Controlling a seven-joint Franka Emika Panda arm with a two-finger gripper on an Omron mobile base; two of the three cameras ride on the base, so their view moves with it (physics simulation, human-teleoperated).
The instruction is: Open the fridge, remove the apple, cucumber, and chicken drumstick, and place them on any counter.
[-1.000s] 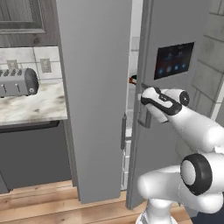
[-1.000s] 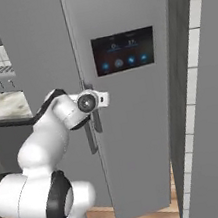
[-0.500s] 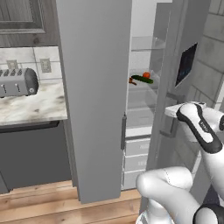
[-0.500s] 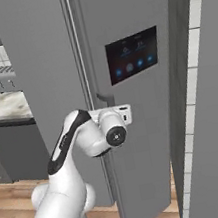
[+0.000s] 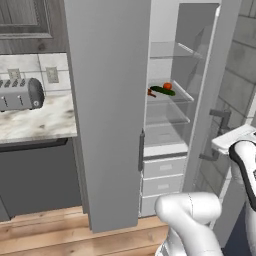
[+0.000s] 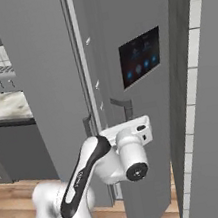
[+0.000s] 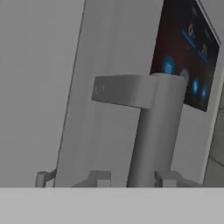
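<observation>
Now we have the fridge (image 5: 107, 100) door swung wide, our claw (image 7: 133, 178) open around its handle (image 7: 153, 131); the apple (image 5: 167, 86) and cucumber (image 5: 162, 91) sit shelved inside, nothing yet on the surface (image 5: 35, 122).

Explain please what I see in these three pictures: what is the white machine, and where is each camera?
The white machine is a robot arm in a simulated kitchen. Two cameras ride on its base, behind it to the left and right; a third sits on its hand. The gripper has its fingers on either side of the handle of the fridge; the right door stands open. Inside, on a glass shelf, lie an apple, a cucumber and a partly hidden brownish piece. A toaster stands on the counter.
</observation>
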